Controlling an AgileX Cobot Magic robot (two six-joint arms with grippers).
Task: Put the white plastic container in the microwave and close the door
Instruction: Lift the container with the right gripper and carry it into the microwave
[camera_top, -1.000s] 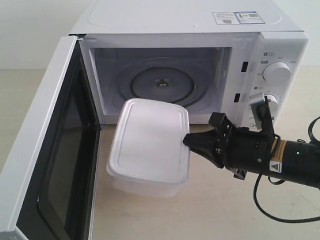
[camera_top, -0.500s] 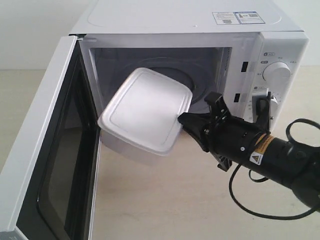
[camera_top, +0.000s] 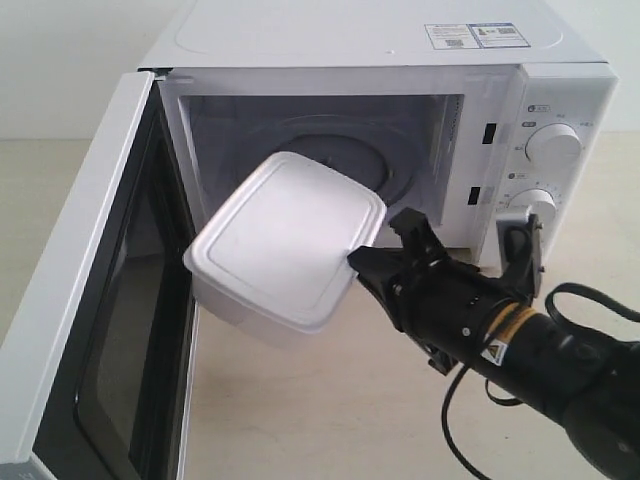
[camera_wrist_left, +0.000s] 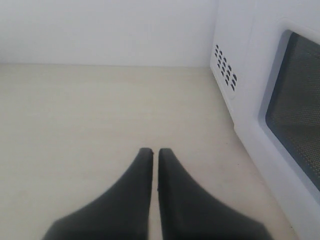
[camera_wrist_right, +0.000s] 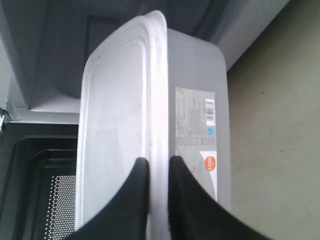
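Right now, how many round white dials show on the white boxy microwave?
2, both on the white boxy microwave's front: the upper round white dial, and the lower dial beneath it, partly covered by the right arm's bracket.

The microwave (camera_top: 400, 50) stands on the counter (camera_top: 300, 420), with its door (camera_top: 90, 300) swung open at 9 o'clock. The white plastic container (camera_top: 285, 250) hangs tilted at the microwave's mouth, clear of the counter. The right hand (camera_top: 365, 268) pinches its rim from 4 o'clock. The dials (camera_top: 553, 145) sit at 3 o'clock.
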